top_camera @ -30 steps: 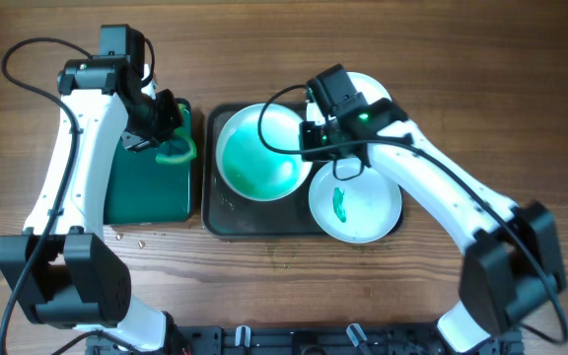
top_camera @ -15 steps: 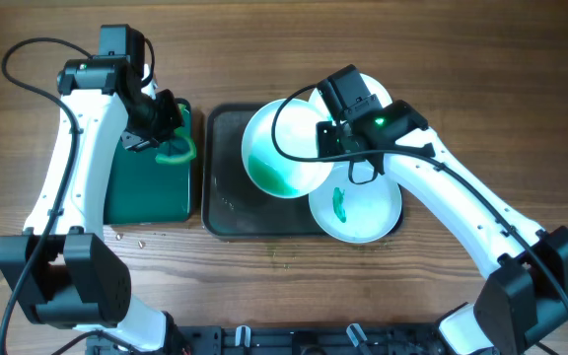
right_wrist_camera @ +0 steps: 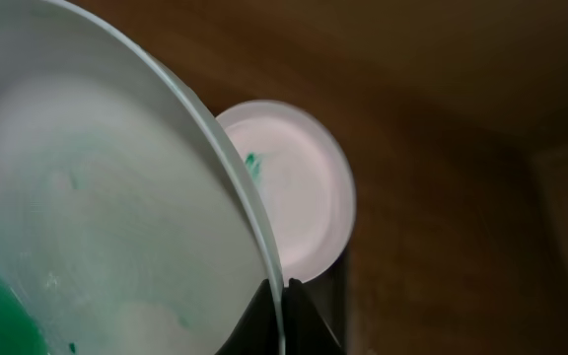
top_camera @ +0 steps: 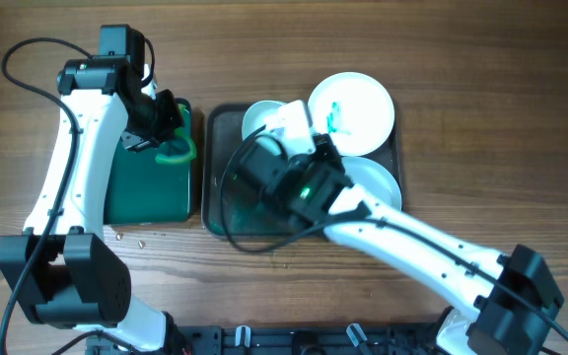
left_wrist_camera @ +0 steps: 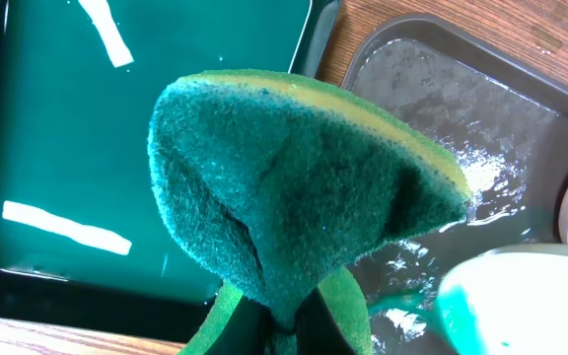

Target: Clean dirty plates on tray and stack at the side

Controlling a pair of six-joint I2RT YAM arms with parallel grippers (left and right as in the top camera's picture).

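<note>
My right gripper (top_camera: pixel 282 138) (right_wrist_camera: pixel 282 308) is shut on the rim of a white plate (top_camera: pixel 257 116) (right_wrist_camera: pixel 87 197) smeared with green. It holds the plate lifted and tilted on edge above the dark tray (top_camera: pixel 217 212). A second white plate (top_camera: pixel 353 108) (right_wrist_camera: pixel 309 187) with a small green smear lies at the tray's back right. A third plate (top_camera: pixel 383 182) shows partly under my right arm. My left gripper (top_camera: pixel 171 133) (left_wrist_camera: pixel 284 330) is shut on a green and yellow sponge (left_wrist_camera: pixel 294 177), held over the gap between the green basin (top_camera: pixel 146 187) (left_wrist_camera: pixel 67 128) and the tray (left_wrist_camera: pixel 432 99).
The tray floor is wet with green streaks in the left wrist view. A few small crumbs (top_camera: pixel 126 237) lie on the wooden table in front of the basin. My right arm stretches across the tray's front right.
My right arm has lifted the green-smeared plate off the tray, tipped it on edge and swung over the tray's middle. The back right plate now shows. My left arm has not moved.
</note>
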